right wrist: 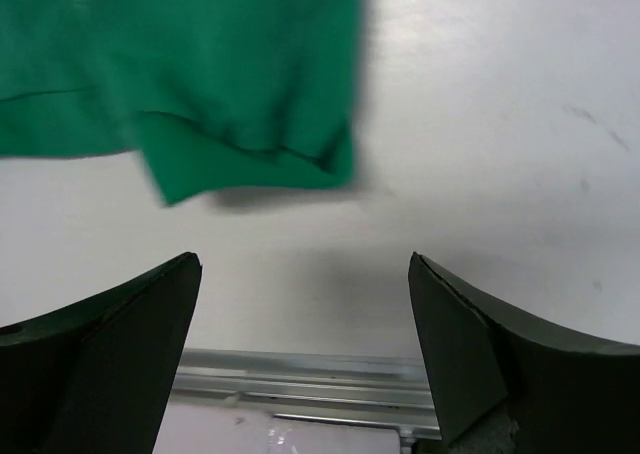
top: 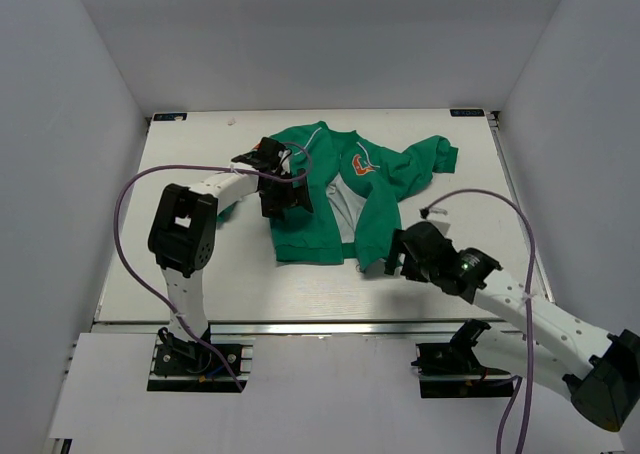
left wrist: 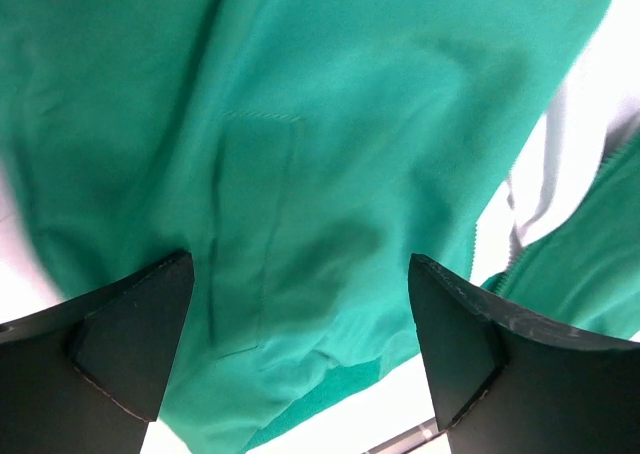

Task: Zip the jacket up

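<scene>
The jacket (top: 340,199) lies unzipped on the surface (top: 200,264), its pale lining showing. The left tool (top: 287,200) hangs directly over its green front panel, spread wide and grasping nothing. The right tool (top: 395,259), equally wide and empty, sits just beside the hem corner.

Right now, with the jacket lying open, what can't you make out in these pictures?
- Zip slider: too small to find on the jacket in the top view, and not shown in either wrist view.
- Sleeve on the view's left: mostly covered by the left arm and left gripper in the top view.
- Hem corner: blurred in the right wrist view.
- Logo: too small to read.
</scene>
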You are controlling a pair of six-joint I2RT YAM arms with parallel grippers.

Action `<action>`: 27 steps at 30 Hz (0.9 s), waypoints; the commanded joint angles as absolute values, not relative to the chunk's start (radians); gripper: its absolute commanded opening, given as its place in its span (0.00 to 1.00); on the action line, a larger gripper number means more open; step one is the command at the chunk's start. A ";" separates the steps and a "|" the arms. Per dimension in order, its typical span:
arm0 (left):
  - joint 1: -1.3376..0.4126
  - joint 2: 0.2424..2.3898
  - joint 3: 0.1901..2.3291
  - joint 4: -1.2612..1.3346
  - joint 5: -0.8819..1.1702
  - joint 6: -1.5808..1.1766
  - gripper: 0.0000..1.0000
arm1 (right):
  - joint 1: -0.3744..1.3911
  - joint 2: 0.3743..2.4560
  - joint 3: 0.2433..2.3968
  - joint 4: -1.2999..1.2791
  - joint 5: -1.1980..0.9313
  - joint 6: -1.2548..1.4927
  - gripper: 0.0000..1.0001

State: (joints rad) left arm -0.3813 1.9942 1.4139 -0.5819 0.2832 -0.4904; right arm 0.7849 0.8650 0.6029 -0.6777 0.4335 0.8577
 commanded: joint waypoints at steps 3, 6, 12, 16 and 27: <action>-0.371 1.852 1.416 -0.662 0.215 -0.469 0.98 | 0.805 1.020 0.820 -0.535 0.281 0.552 0.89; -0.371 1.780 1.396 -0.684 0.154 -0.480 0.98 | 0.839 1.139 0.932 -0.490 0.266 0.477 0.89; -0.371 1.626 1.316 -0.692 0.084 -0.531 0.98 | 0.870 1.281 1.023 -0.469 0.173 0.396 0.89; -0.371 1.559 1.241 -0.689 0.069 -0.549 0.98 | 0.876 1.371 1.026 -0.459 0.135 0.391 0.89; -0.371 1.514 1.196 -0.699 0.043 -0.546 0.98 | 0.874 1.503 0.974 -0.480 0.191 0.440 0.89</action>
